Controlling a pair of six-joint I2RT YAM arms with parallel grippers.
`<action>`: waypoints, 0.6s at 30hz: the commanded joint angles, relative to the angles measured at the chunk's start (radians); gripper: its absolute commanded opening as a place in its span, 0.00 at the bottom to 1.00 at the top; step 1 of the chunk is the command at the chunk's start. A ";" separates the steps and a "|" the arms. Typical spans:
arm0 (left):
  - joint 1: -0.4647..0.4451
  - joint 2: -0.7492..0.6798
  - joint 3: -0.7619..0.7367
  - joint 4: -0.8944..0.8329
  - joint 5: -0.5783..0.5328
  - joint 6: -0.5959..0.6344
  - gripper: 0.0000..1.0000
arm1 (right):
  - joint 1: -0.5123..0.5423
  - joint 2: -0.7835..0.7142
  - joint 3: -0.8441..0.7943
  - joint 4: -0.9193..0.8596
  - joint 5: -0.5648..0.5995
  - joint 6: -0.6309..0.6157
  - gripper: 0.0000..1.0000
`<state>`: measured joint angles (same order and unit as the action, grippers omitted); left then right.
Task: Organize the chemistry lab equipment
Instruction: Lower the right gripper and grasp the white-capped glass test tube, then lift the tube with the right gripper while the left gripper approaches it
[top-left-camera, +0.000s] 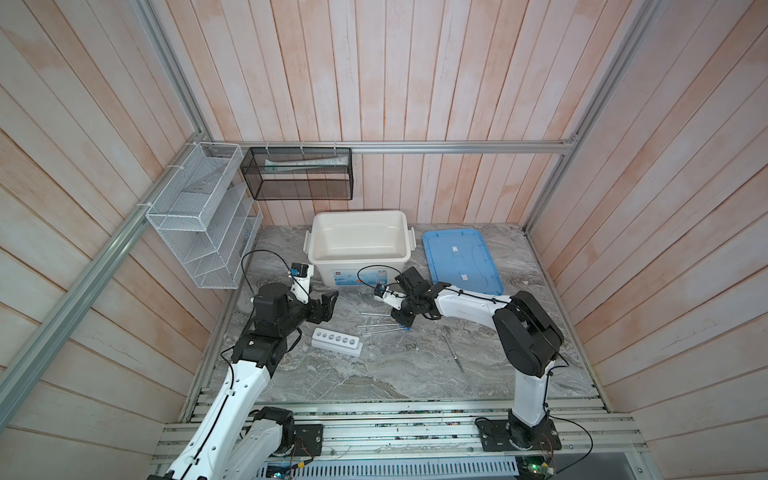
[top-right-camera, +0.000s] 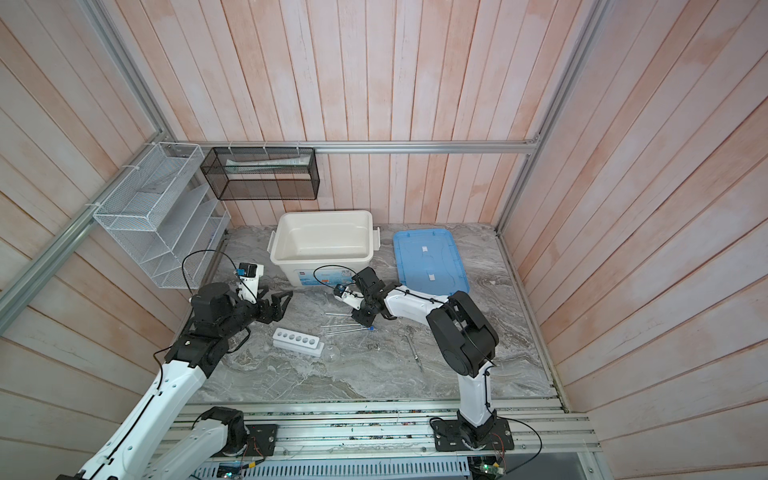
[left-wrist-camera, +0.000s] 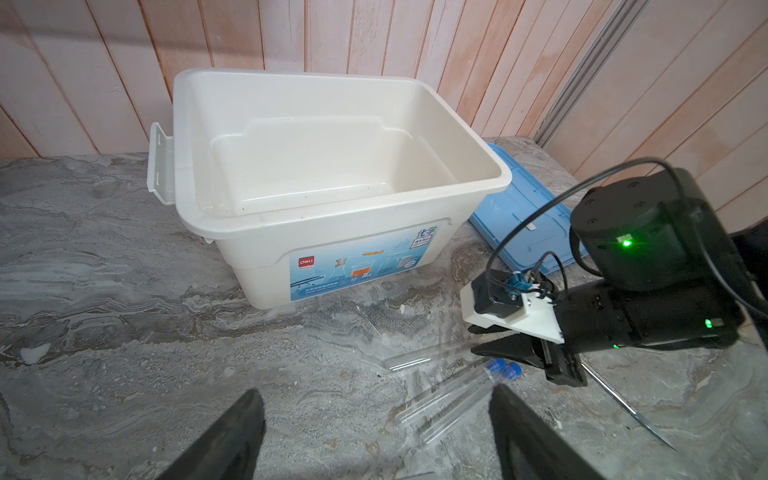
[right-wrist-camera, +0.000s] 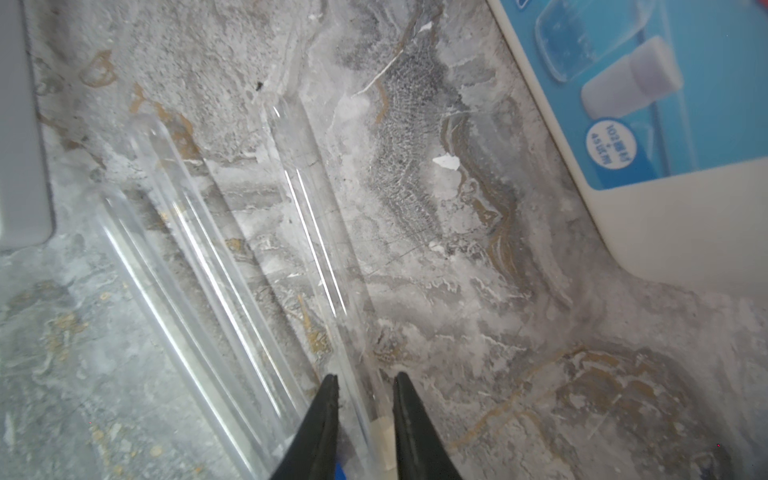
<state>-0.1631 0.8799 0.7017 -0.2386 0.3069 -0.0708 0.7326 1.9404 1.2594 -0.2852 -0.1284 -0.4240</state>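
Three clear tubes lie side by side mid-table. My right gripper (top-left-camera: 401, 322) (right-wrist-camera: 365, 376) is down at the table, closing on the white-capped tube (right-wrist-camera: 316, 199) near its cap. Just beside it are the two blue-capped tubes (top-left-camera: 384, 330) (left-wrist-camera: 453, 399). My left gripper (top-left-camera: 330, 305) (left-wrist-camera: 376, 390) hangs open above bare table left of the tubes, holding nothing. The white six-hole rack (top-left-camera: 336, 341) (top-right-camera: 297, 341) stands nearer the front. The small clear flask (top-left-camera: 372, 353) is at its right end. The metal spatula (top-left-camera: 453, 347) (top-right-camera: 414, 347) lies to the right.
A white bin (top-left-camera: 359, 216) (left-wrist-camera: 340, 83) stands open at the back, its blue lid (top-left-camera: 461, 262) flat beside it on the right. A white wire basket (top-left-camera: 199, 220) and a black one (top-left-camera: 297, 174) hang on the walls.
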 joint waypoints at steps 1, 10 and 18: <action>0.000 -0.003 -0.017 0.026 0.014 0.019 0.86 | 0.004 0.023 -0.023 -0.005 -0.002 -0.015 0.26; 0.000 -0.004 -0.021 0.031 0.027 0.020 0.87 | 0.004 0.058 -0.012 -0.008 0.011 -0.033 0.25; 0.000 0.000 -0.018 0.030 0.036 0.022 0.86 | 0.004 0.081 -0.005 -0.003 0.022 -0.059 0.22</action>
<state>-0.1631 0.8799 0.7010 -0.2276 0.3241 -0.0704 0.7326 1.9804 1.2522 -0.2607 -0.1276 -0.4595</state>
